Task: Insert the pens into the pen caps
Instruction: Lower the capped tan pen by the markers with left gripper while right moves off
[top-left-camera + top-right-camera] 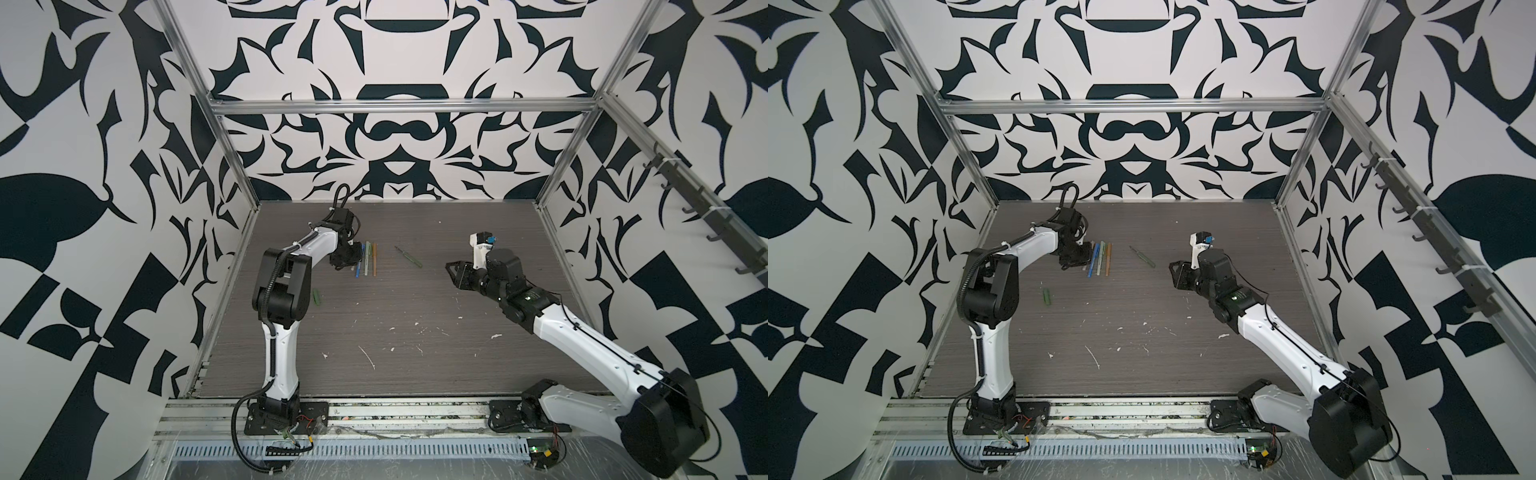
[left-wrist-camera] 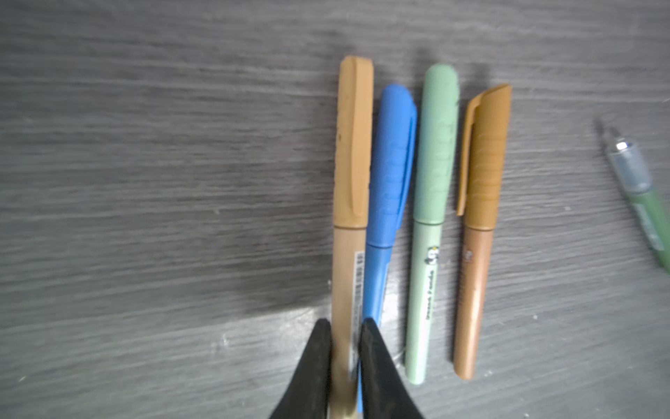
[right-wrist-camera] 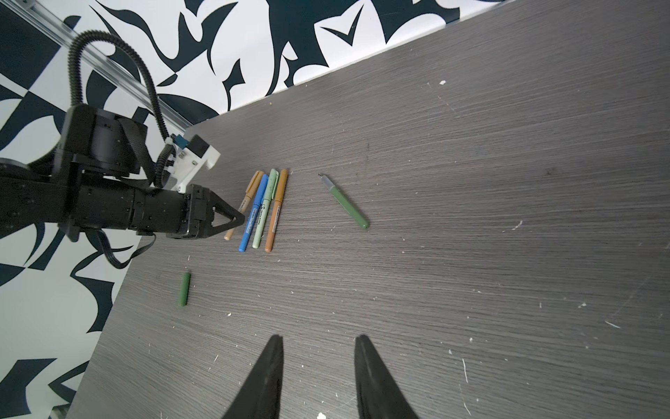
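**Dark wood-grain table (image 1: pixel 415 353), black-and-white patterned walls (image 1: pixel 395 124): four pens capped, the dark green pair left.**

The left gripper (image 2: pixel 346 323) has its jaws close on either side of the tan pen (image 2: pixel 350 254). That pen lies flat at the near edge of the row of four capped pens (image 3: pixel 261 210), against the blue pen (image 2: pixel 380 272). Blur hides whether the jaws pinch it or stand just loose. The right gripper (image 3: pixel 319 337) hovers spread and empty, well apart from the row. The uncapped dark green pen (image 3: pixel 348 206) lies beyond the row from the left gripper, between the two grippers. The dark green cap (image 3: pixel 185 289) lies behind the left gripper, beside its arm.

Judged so, the step in hand is laying down the tan pen. Next, the left gripper should lift clear without nudging the blue pen. One gripper then takes the cap, the other the pen, tip lined up with the cap's mouth.
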